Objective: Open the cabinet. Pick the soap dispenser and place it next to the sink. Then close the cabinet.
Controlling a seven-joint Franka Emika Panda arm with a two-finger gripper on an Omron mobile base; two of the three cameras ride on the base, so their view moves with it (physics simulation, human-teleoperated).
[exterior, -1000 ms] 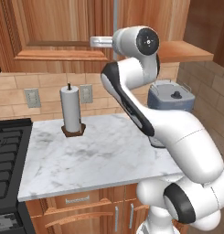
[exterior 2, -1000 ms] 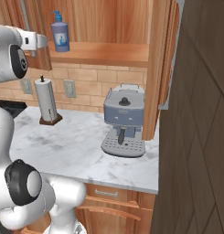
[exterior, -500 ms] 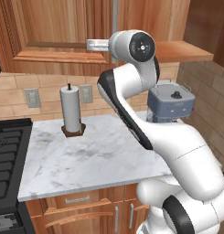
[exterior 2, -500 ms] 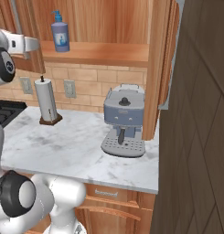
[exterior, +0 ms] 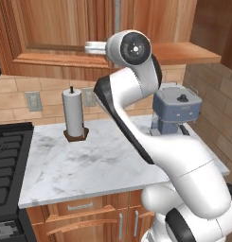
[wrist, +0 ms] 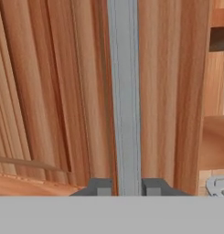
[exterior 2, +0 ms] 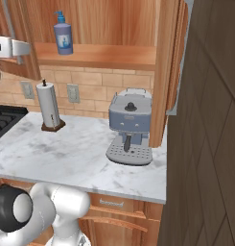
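Cabinet (exterior 2: 104,29) stands open above marble counter (exterior: 98,165) — claw (wrist: 126,186) seemingly clamps its handle (wrist: 125,91).

Reddish-brown cabinet (wrist: 54,91), lavender soap dispenser (exterior 2: 63,34), white-veined marble counter (exterior: 103,160)

The soap dispenser (exterior 2: 63,34) stands upright on the cabinet (exterior 2: 114,55) shelf, near its left end. Below, on the marble counter (exterior 2: 76,153), a paper towel roll (exterior 2: 49,105) stands by the back wall and a coffee machine (exterior 2: 130,126) near the right edge.
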